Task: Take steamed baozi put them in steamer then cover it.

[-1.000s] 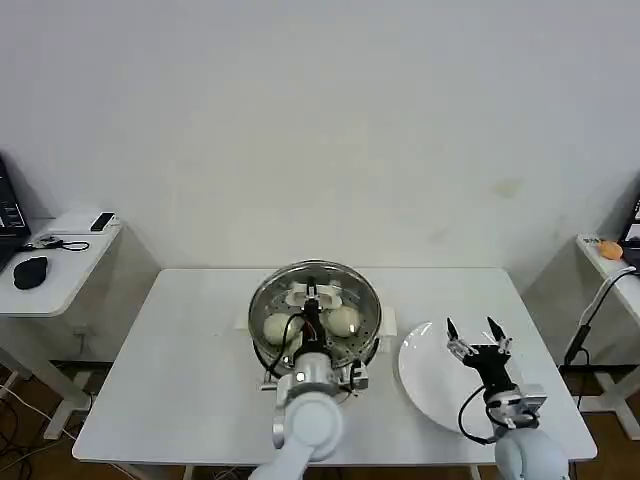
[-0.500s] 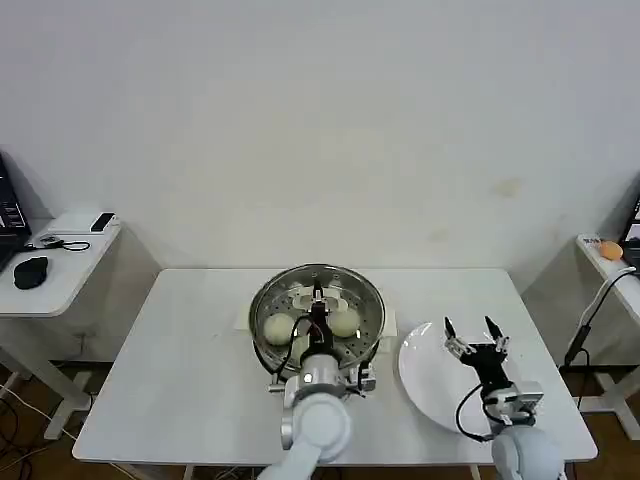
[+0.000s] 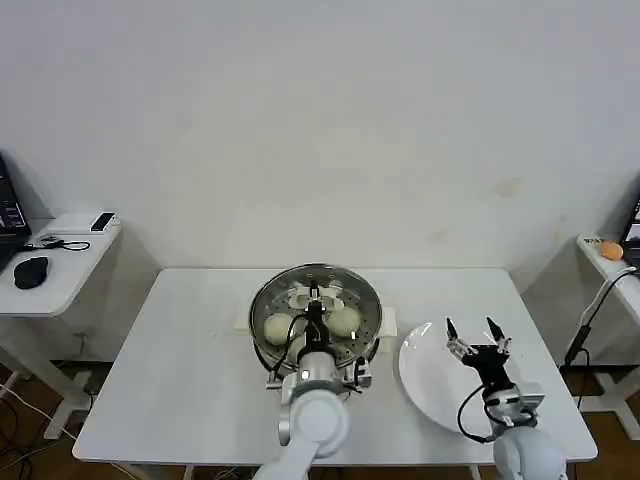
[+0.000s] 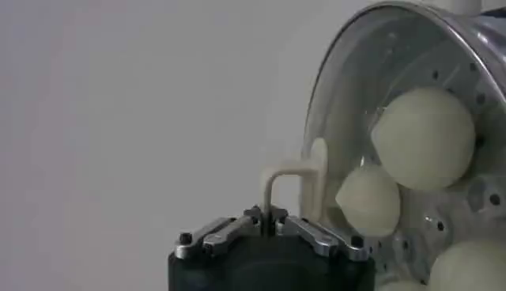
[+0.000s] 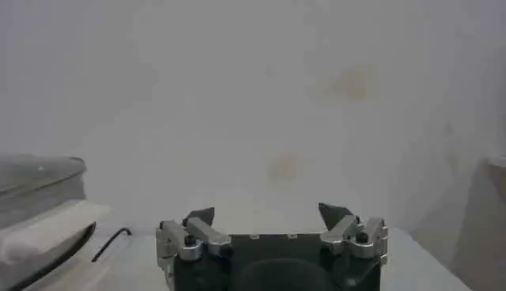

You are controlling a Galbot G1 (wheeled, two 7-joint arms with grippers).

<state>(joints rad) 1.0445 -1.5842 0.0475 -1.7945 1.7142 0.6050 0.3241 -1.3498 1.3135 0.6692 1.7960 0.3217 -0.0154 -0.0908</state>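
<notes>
A white counter carries everything here. At its middle sits the steamer, a round shiny steel pot with a perforated tray inside, and the cover is over it: in the left wrist view the clear glass cover with its metal rim stands close before the camera, the buns showing through the glass. Just to the right of the steamer, near but apart, lies a flat white plate (bare on the part that shows).

The left arm reaches over the near rim of the pot, and the left gripper sits above the middle of the cover. Its jaws are pressed together on the white handle of the cover; in the left wrist view the left gripper pinches the thin near end of that handle between its tips. The right gripper hangs over the plate, well apart from the pot, with its jaws spread wide and nothing between them; the right wrist view shows the right gripper the same way, fingertips far apart, with the side of the steamer at the frame's edge.

Inside the steamer lie the steamed baozi, smooth cream-white buns; one sits left of the gripper and another right of it, and through the glass the left wrist view shows the baozi resting on the perforated tray, close together.
</notes>
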